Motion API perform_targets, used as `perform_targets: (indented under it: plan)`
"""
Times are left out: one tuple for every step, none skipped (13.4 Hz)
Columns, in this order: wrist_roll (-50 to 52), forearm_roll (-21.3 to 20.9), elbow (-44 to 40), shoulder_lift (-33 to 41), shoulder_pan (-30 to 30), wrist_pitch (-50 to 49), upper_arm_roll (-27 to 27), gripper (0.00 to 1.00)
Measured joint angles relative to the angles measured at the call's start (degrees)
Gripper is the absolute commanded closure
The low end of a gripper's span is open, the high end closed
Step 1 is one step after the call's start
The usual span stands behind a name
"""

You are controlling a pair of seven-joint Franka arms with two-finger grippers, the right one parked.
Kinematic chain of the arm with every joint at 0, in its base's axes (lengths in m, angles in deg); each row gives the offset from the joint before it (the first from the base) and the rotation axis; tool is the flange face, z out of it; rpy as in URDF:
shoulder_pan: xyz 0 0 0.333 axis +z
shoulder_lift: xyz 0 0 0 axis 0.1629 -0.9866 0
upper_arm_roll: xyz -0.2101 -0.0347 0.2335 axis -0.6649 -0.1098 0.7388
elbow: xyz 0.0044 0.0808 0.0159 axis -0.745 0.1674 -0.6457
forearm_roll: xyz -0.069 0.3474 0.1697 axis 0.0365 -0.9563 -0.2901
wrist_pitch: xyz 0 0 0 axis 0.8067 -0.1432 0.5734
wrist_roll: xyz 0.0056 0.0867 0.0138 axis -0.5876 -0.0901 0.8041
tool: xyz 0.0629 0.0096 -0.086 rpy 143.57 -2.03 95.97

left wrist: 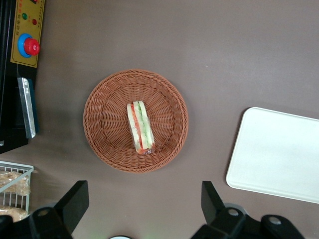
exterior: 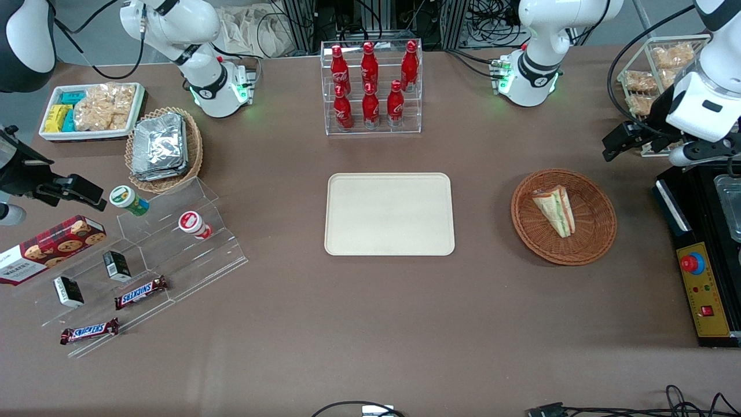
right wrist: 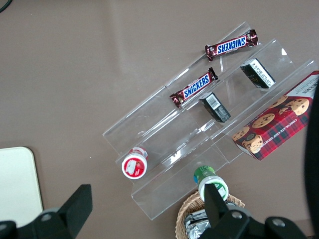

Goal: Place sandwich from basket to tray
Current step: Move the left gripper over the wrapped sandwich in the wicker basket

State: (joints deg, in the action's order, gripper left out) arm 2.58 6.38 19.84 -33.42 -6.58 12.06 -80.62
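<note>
The sandwich (exterior: 556,209) (left wrist: 140,127), a clear-wrapped wedge with green and red filling, lies on its side in the round brown wicker basket (exterior: 602,231) (left wrist: 104,114). The cream tray (exterior: 389,214) (left wrist: 279,154) lies bare beside the basket, at mid-table. My gripper (exterior: 622,142) (left wrist: 143,204) hovers high above the table, a bit farther from the front camera than the basket and toward the working arm's end. Its fingers (left wrist: 75,200) stand wide open, with only bare table between them.
A black control box with a red button (exterior: 697,266) sits close to the basket at the working arm's end. A wire basket of snack packs (exterior: 660,75) stands near my gripper. A clear rack of red bottles (exterior: 371,87) stands farther back than the tray.
</note>
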Motion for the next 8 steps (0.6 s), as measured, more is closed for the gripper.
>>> perform_targets:
  plan:
    - [0.06,0.0,-0.01,0.0,-0.08,0.0,-0.04,0.0]
    - [0.32,0.0,-0.05,0.0,-0.19,-0.05,-0.06,0.0]
    - [0.56,0.0,-0.18,0.0,-0.24,-0.35,-0.07,0.0]
    - [0.59,0.0,-0.28,0.0,-0.25,-0.94,-0.07,0.0]
    - [0.6,0.0,-0.28,-0.02,-0.25,-1.37,-0.07,0.0]
    - [0.68,-0.01,-0.04,-0.09,-0.25,-1.94,-0.07,0.0]
    - [0.94,-0.01,1.19,-0.08,-0.25,-2.17,-0.06,0.0]
    - [1.3,-0.01,3.78,0.13,-0.25,-1.44,-0.01,0.0]
